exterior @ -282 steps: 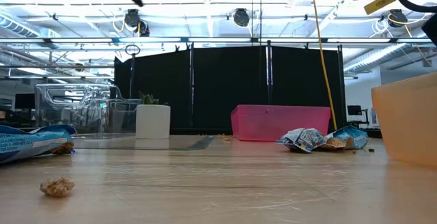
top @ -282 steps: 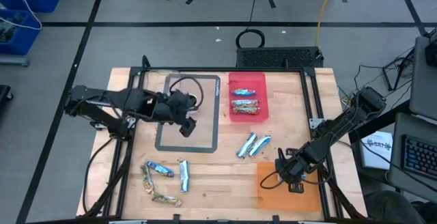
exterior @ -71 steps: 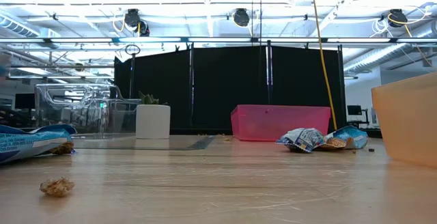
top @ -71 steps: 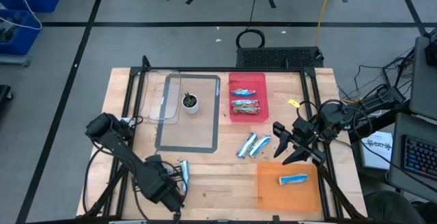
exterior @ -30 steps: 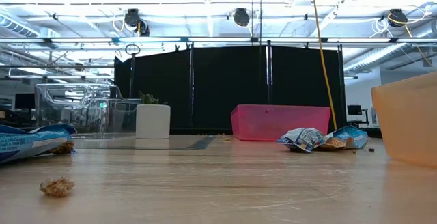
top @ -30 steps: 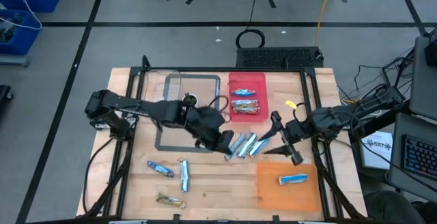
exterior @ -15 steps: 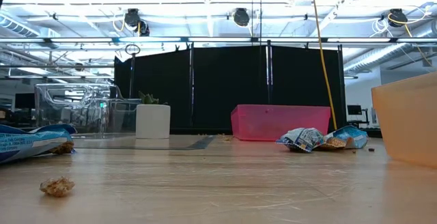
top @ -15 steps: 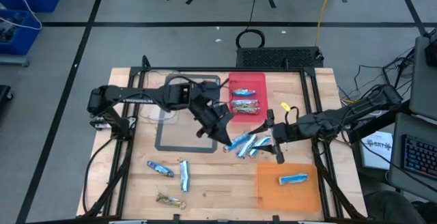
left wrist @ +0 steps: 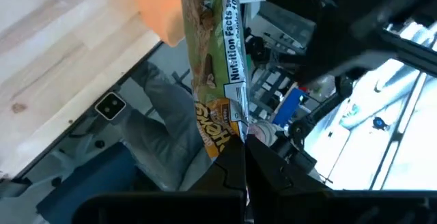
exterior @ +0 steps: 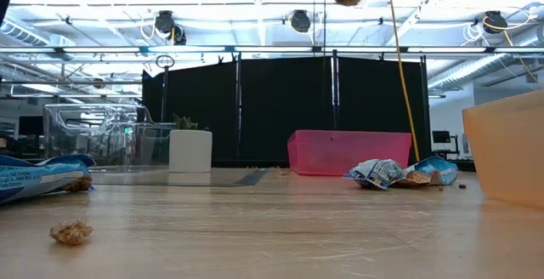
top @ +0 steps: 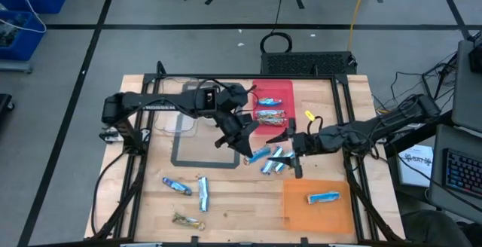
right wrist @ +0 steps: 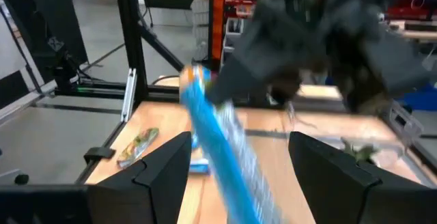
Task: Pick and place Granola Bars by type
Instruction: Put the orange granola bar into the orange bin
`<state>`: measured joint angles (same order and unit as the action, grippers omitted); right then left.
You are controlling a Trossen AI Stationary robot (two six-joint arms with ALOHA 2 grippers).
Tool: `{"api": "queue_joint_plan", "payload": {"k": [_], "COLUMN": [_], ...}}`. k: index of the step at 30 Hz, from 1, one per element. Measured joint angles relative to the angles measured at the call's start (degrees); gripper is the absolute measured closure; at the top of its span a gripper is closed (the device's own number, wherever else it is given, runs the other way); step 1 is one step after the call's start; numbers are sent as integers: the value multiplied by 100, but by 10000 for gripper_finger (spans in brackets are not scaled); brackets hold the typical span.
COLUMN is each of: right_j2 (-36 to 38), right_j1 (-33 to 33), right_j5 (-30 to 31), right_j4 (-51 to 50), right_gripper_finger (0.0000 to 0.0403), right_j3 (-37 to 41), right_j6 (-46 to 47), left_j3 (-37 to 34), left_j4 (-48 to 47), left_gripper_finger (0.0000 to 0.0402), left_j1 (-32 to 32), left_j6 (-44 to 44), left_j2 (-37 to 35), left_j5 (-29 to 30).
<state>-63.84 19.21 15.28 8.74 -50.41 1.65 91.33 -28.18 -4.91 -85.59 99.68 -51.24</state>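
The left claw (top: 247,153) is clenched on a granola bar (top: 258,154) near the middle of the bench (top: 241,202). In the high view the bar's blue side shows and its long axis runs nearly crosswise, pointing from the left claw toward the right claw (top: 290,153). In the left wrist view the same bar (left wrist: 217,60) sticks straight out from the closed fingertips, showing a brown printed face.

The right claw, fingers spread and grasping nothing, sits just beside two blue bars (top: 277,159) lying side by side on the wood, both slanted.

Beyond the claws, the pink tray (top: 282,90) holds three bars lying crosswise. On the near side of the right claw, the orange tray (top: 297,213) holds one blue bar (top: 323,197), also crosswise. Three more bars (top: 186,196) lie loose on the bench's near-left part.
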Motion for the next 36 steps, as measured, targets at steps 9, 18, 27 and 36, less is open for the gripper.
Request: {"api": "queue_joint_plan", "payload": {"k": [9, 18, 27, 36], "right_j2": [-786, -1020, -1193, -1294], "right_j1": [-12, -12, -12, -12], "right_j5": [-44, -58, -191, -193], "right_j4": [-411, -470, -419, -298], "right_gripper_finger": [162, 162, 162, 164], "right_j3": [-748, -827, -827, -825], "right_j6": [-278, -85, 129, 81], "left_j3": [-5, 2, 2, 2], "left_j4": [164, 149, 133, 131], "left_gripper_finger": [401, 401, 401, 400], "left_j1": [-28, -17, -26, -37], "left_j6": [-50, 42, 101, 123], "left_j2": [169, 151, 151, 151], "left_j5": [-257, -392, -398, -376]}}
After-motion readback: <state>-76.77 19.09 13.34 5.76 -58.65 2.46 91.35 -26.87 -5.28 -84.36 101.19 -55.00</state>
